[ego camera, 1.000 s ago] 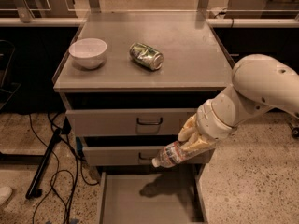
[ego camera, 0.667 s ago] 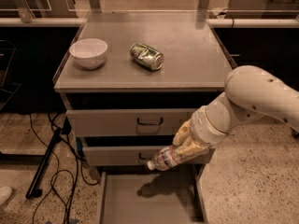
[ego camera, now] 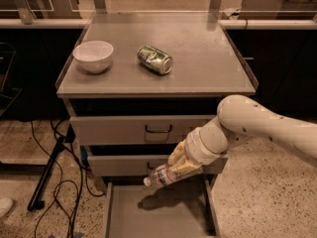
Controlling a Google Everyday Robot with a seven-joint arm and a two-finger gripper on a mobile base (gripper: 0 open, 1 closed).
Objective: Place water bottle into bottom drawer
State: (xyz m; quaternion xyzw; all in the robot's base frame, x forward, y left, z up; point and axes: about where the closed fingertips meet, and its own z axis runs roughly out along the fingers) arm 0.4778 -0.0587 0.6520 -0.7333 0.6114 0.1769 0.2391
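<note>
Obs: gripper (ego camera: 179, 166) sits in front of the middle drawer (ego camera: 119, 165), closed on the water bottle (ego camera: 161, 176). Bottle lies near horizontal, white cap end pointing left and slightly down.

Change vs the two prior frames: gripper and bottle have shifted left and a little lower. The arm (ego camera: 257, 128) reaches further in from the right, and the bottle still hangs over the open bottom drawer (ego camera: 143, 223). A dark shadow falls on the drawer floor under the bottle.

Reading: transport looks nearly done. Bottle is still clear of the floor, so a further descent and then release remain. Release from this height would risk a roll, as the bottle lies on its side.

Unchanged: crushed green can (ego camera: 155, 59) and white bowl (ego camera: 93, 56) on the cabinet top (ego camera: 208, 63); top drawer (ego camera: 109, 129) slightly open.

Not resolved:
- rear half of the bottle, buried in the gripper
- label detail
- front edge of the bottom drawer, cut off by the frame bottom
- upper part of the drawer's right wall, behind the wrist
- exact gap between bottle and floor
</note>
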